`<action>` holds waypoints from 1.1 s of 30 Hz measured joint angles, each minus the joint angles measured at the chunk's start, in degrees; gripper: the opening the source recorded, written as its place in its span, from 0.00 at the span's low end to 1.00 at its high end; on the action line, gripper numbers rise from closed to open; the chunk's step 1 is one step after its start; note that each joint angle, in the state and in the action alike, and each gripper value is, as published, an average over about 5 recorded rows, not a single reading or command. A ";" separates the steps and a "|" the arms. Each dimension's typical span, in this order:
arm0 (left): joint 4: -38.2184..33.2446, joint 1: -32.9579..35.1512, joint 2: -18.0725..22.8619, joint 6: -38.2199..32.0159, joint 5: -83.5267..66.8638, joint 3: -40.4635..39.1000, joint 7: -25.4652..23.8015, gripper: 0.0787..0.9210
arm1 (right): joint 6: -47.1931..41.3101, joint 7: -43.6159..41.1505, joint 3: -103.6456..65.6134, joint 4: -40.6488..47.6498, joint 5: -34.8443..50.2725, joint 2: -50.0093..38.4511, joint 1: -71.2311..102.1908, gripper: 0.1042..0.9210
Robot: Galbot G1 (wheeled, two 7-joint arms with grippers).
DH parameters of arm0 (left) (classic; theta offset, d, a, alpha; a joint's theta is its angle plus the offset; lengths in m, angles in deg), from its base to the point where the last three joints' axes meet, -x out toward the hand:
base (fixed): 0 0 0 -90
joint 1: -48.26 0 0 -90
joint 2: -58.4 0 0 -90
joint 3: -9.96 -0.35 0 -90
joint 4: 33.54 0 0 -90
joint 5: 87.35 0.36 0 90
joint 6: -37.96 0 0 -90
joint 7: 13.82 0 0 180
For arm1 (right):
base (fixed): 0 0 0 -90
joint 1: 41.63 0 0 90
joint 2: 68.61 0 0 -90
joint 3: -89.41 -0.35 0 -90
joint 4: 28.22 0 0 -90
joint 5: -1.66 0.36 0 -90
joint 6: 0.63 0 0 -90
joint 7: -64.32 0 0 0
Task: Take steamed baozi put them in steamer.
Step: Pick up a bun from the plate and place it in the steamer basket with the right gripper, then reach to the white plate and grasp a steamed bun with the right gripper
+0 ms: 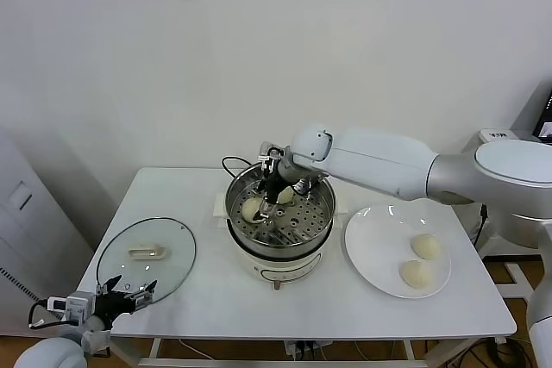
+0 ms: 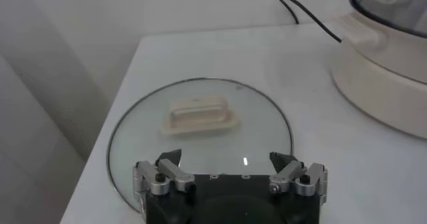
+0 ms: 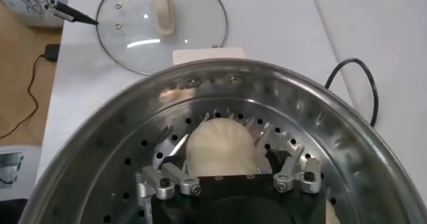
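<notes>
The right tool point(image 3: 229, 173) stands open inside the round shiny steel steamer point(image 1: 321, 218), around one cream-white round baozi point(image 3: 220, 145). The left tool point(image 1: 129, 291), open and empty, waits at 7 o'clock of the desk point(image 1: 216, 299).

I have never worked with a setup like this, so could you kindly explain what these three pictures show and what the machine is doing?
This is a two-armed robot at a white table. The wide picture comes from a camera on its head; the other two come from cameras on its wrists.

On the table sits a steel steamer on a white cooker base. The right hand is lowered inside it, its fingers open around a steamed baozi, as the right wrist picture shows close up. The head view shows two baozi in the basket, the second one next to the first.

Two more baozi wait on a white plate on the robot's right.

The left hand is open and holds nothing, parked at the table's near edge by the glass lid, which lies flat.
</notes>
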 measured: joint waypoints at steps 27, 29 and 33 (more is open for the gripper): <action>-1.21 0.46 -0.11 -0.11 -0.04 0.13 -0.06 0.88 | 16.06 -23.87 7.00 -4.38 -22.46 -28.16 -9.66 0.88; -1.21 0.51 -0.11 -0.10 -0.04 0.13 -0.06 0.88 | 16.97 -24.27 6.55 -4.20 -24.22 -29.36 -8.47 0.88; -1.17 0.52 -0.10 -0.07 -0.04 0.11 -0.06 0.88 | 18.63 -24.83 5.02 -3.58 -27.62 -31.09 -5.60 0.88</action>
